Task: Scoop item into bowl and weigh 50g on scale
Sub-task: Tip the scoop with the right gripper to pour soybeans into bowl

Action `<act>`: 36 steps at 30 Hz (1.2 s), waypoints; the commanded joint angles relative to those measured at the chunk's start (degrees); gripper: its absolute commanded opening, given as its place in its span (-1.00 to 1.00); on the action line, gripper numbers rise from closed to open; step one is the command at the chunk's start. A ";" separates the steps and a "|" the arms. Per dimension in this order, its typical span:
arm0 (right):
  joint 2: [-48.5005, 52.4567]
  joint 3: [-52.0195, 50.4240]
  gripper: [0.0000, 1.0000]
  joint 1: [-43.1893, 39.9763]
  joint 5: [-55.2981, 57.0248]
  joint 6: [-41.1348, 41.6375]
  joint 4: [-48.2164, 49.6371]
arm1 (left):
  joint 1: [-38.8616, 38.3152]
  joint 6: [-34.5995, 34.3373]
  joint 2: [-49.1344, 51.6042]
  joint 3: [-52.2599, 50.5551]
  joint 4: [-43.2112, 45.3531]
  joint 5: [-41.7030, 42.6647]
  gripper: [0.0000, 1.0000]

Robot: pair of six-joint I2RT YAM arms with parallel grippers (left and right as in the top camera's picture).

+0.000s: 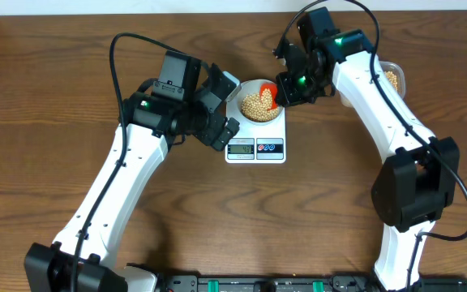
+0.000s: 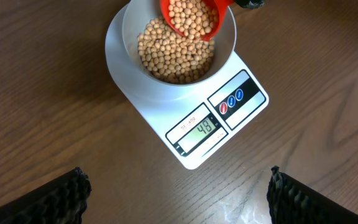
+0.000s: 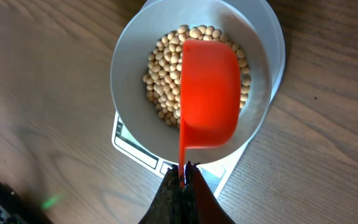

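Observation:
The white scale (image 1: 255, 148) stands mid-table; it shows in the left wrist view (image 2: 241, 115), its display (image 2: 205, 129) reading 48. The white bowl (image 1: 248, 88) sits on it, holding many tan beans (image 2: 173, 56) (image 3: 163, 68). My right gripper (image 3: 184, 169) is shut on the thin handle of an orange scoop (image 3: 210, 93), which is tilted over the bowl with beans in it (image 2: 194, 17). The scoop shows orange in the overhead view (image 1: 268, 96). My left gripper (image 2: 176, 193) is open and empty, just left of the scale, over bare wood.
A clear tub of beans (image 1: 393, 79) stands at the back right, partly hidden behind my right arm. The wooden table (image 1: 47, 97) extends to the left and front.

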 commanded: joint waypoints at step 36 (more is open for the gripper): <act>-2.12 1.22 -0.98 -0.04 -3.37 -1.33 0.00 | 0.09 -0.31 0.66 -0.46 0.09 0.90 0.87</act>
